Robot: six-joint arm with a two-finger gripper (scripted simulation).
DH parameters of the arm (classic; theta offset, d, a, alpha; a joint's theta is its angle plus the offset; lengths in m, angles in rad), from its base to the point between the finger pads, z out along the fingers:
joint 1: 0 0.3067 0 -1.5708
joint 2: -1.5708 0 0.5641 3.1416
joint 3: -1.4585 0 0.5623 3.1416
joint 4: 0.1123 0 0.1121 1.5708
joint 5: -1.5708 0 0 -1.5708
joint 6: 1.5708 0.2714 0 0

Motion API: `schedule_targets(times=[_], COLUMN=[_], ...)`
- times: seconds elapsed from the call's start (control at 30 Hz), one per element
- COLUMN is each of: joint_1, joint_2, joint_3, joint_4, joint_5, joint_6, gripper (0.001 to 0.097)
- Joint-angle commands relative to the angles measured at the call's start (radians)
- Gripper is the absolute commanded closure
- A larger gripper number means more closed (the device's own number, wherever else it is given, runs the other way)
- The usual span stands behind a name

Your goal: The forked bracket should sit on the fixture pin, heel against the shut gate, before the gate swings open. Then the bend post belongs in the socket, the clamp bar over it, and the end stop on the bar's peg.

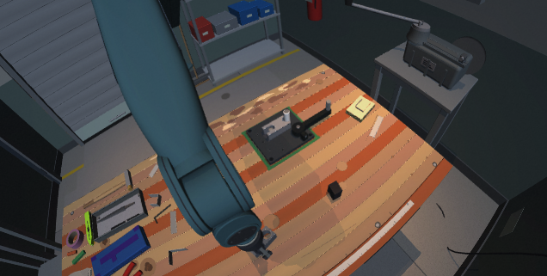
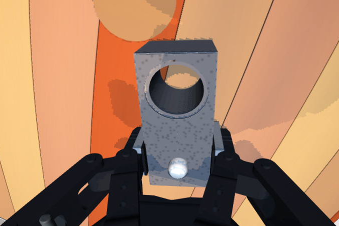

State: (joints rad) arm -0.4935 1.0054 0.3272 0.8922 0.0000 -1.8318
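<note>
Near the front edge of the striped bench my gripper (image 1: 263,249) is low over the boards. Its fingers are closed on the sides of the grey clamp bar (image 2: 176,112). The bar is a speckled block with a large round hole and a small pale peg (image 2: 177,168) near the fingers. Farther back, at the bench's centre, the black fixture plate (image 1: 279,138) carries the grey forked bracket (image 1: 273,129), an upright pale post (image 1: 285,116) and the gate lever (image 1: 313,121) swung out to the right. A small black cube, the end stop (image 1: 334,190), lies on the boards between plate and front edge.
Behind the bench stand a shelf rack (image 1: 232,15) with boxes and a side table (image 1: 423,82) with a machine. A yellow pad (image 1: 360,108) lies right of the plate. Trays, tape and small tools (image 1: 116,226) clutter the left end. My arm (image 1: 172,110) hides the middle left.
</note>
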Motion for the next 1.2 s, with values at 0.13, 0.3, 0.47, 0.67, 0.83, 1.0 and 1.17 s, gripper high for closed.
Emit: schedule_targets(times=[0.13, 0.3, 0.47, 0.67, 0.83, 1.0, 1.17], joint_1=[0.000, 0.000, 0.000, 0.000, 0.000, 0.000, 0.000], joint_2=[-0.001, -0.001, -0.001, -0.001, -0.003, -0.014, -0.035], joint_3=[0.001, 0.001, 0.001, 0.001, 0.001, 0.001, 0.003], joint_4=[0.000, 0.000, 0.000, 0.000, 0.002, 0.014, 0.035], joint_5=[0.000, 0.000, 0.000, 0.000, 0.000, 0.000, 0.000], joint_6=[0.000, 0.000, 0.000, 0.000, 0.000, 0.000, 0.000], gripper=[0.0646, 0.0746, 0.0846, 0.0901, 0.0901, 0.0901, 0.0901])
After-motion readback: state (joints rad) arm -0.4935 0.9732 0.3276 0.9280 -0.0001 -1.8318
